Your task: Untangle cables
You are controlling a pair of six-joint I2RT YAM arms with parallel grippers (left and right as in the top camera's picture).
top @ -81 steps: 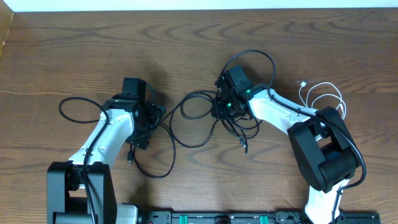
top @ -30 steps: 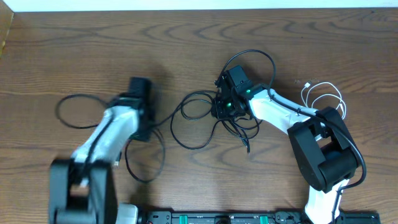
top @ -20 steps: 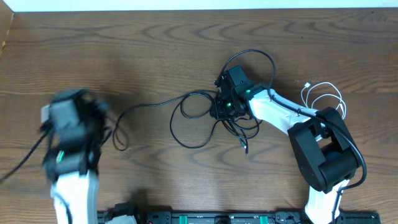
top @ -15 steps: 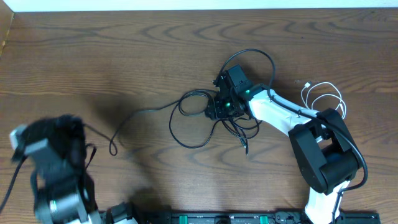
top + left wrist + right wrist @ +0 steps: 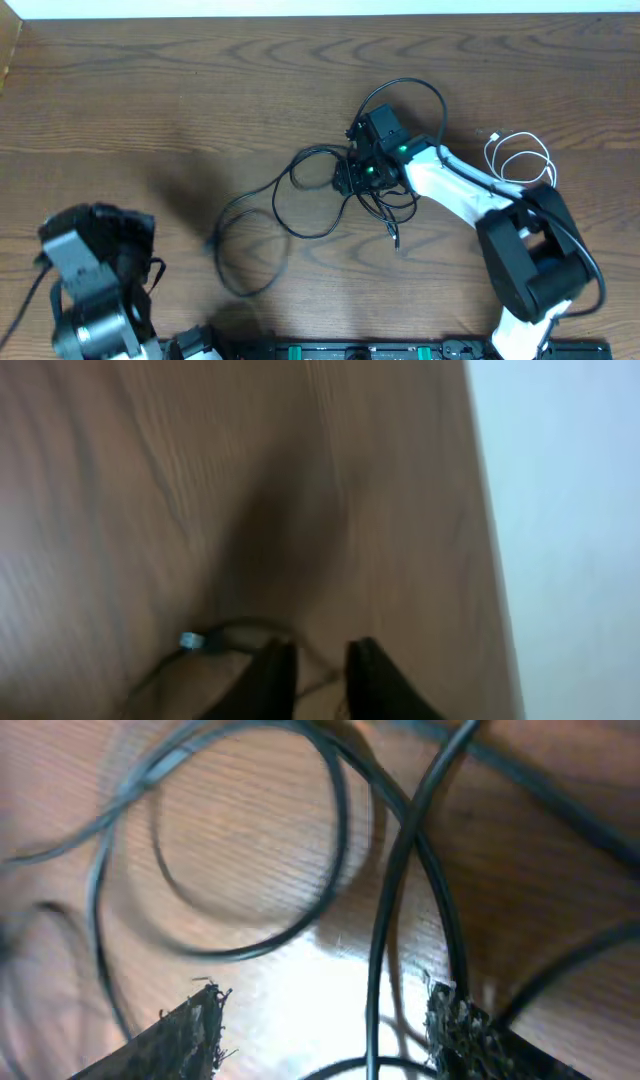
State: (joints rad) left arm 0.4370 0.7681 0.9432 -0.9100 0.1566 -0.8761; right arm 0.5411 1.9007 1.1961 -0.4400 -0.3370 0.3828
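Both stand parted: the right gripper (image 5: 325, 995) wide astride black cables (image 5: 376, 950), the left gripper (image 5: 322, 660) barely (blurred, hold unclear).

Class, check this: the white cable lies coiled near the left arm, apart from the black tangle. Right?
No. The overhead view shows the white cable coiled near the right arm, apart from the black tangle.

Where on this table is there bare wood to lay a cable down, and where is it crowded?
Bare: the far strip of the table beyond the black cables, and the left stretch between their loop and the left arm. Crowded: the middle around the right gripper, and the right edge by the white cable.
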